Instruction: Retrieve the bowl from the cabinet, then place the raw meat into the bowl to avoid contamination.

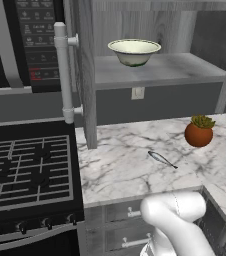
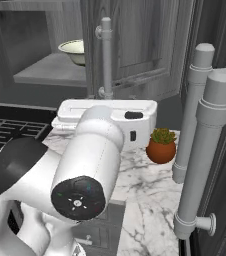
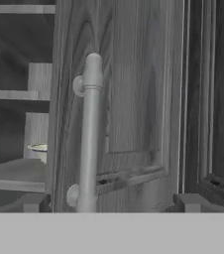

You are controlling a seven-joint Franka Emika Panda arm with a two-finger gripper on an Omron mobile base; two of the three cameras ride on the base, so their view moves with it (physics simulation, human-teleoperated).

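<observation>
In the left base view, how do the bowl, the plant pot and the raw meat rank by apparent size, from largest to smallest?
1. bowl, though it sits farthest back on the cabinet shelf
2. plant pot
3. raw meat, a thin sliver on the counter

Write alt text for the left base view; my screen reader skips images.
A cream bowl sits on the open cabinet shelf above a marble counter, where a thin sliver of raw meat lies near a potted plant. A stove stands left.
</observation>
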